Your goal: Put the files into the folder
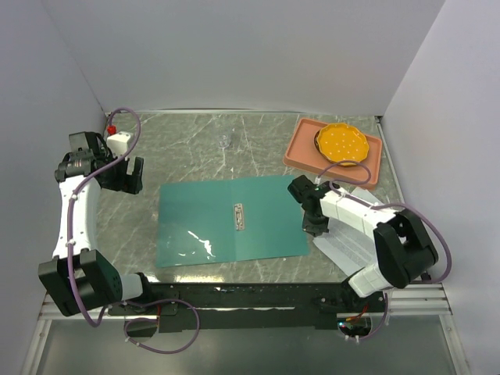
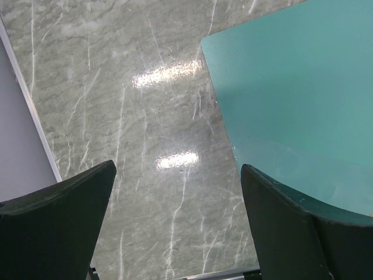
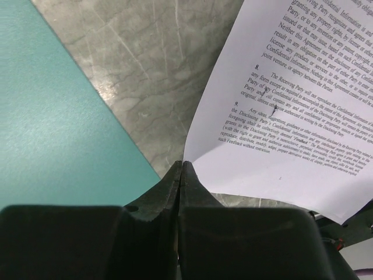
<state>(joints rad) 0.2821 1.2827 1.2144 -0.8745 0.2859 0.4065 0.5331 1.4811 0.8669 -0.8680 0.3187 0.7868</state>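
Lying just right of the open folder (image 1: 203, 223), the files (image 3: 280, 116) have a corner pinched in the closed right hand (image 3: 182, 165), the nearer one, while the left hand (image 2: 178, 169) gapes beyond the folder's opposite side.

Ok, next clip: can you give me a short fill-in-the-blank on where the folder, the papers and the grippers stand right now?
1. The folder lies ___ on the table, its metal clip showing.
2. The files lie outside the folder, on its ___ side.
3. The right gripper has its jaws ___ on a corner of the files.
4. The left gripper, jaws apart, holds ___.

Missing words: open; right; shut; nothing.
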